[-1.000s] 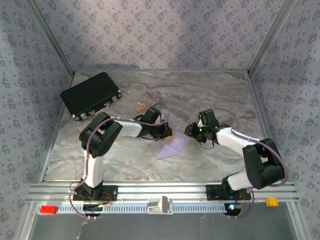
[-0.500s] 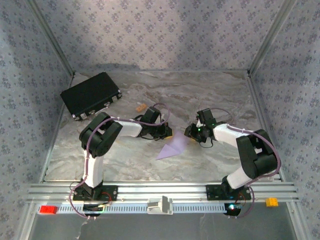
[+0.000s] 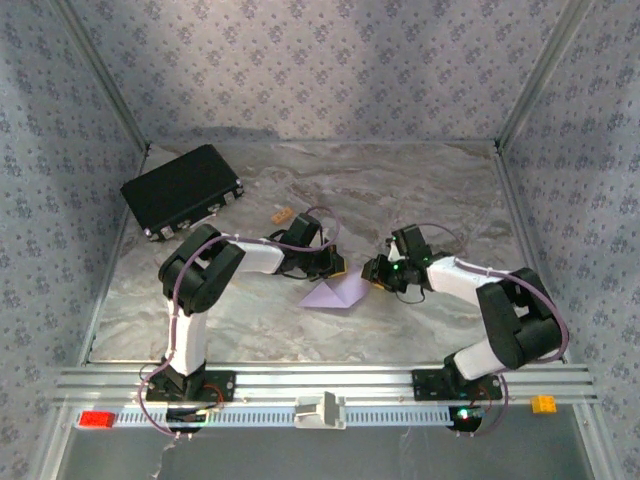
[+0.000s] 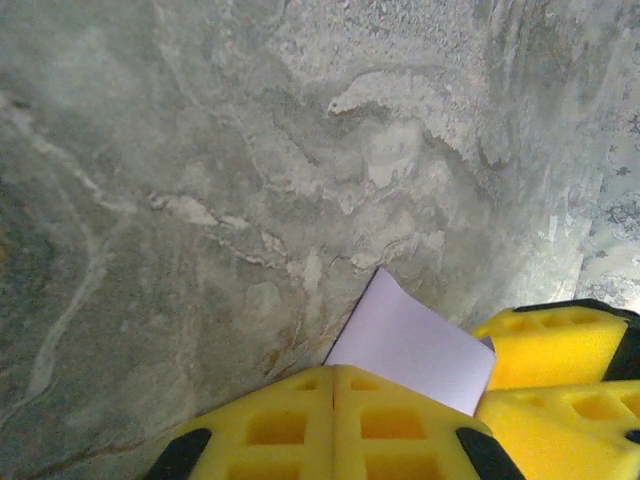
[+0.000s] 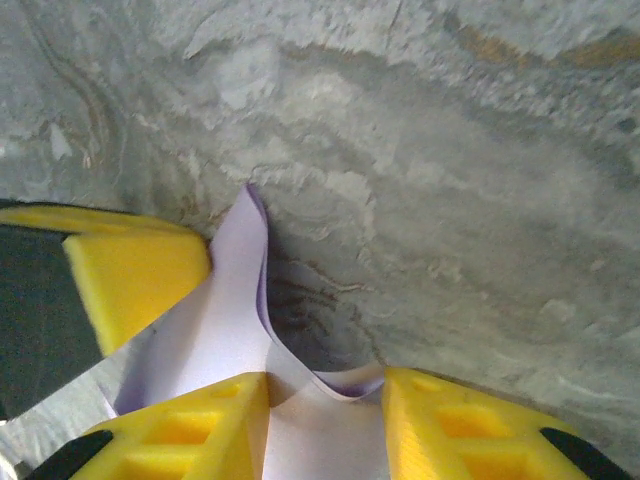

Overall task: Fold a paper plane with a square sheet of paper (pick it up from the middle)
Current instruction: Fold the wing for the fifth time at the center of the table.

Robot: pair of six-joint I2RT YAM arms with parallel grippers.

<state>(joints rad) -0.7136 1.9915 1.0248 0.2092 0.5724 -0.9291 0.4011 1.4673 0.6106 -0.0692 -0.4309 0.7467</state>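
Progress, top view: early, by my judgement. The paper (image 3: pixel 335 295) is a low folded wedge, not yet a slim dart, and no lengthwise centre crease can be made out. The nose and wing folds look left to do.
Paper place, top view: flat on the worktop (image 3: pixel 450 190), nearer than the case (image 3: pixel 182 190) and well to its right.
Paper axis, top view: the long axis runs roughly left to right, with the sharpest corner on the end toward the case. It is too small to say more.
Pincers, top view: the left pincer (image 3: pixel 337 268) and right pincer (image 3: pixel 378 275) flank the paper's far edge, both right of the case.
Left pincer, left wrist view: the fingers (image 4: pixel 290 425) are pressed together with no gap. A paper corner (image 4: pixel 410 345) juts out just beside them; I cannot tell whether it is clamped.
Right pincer, right wrist view: the right pincer (image 5: pixel 325 410) is partly open with its fingers apart. Paper (image 5: pixel 210 330) lies between them with one edge curled up, and nothing is gripped.
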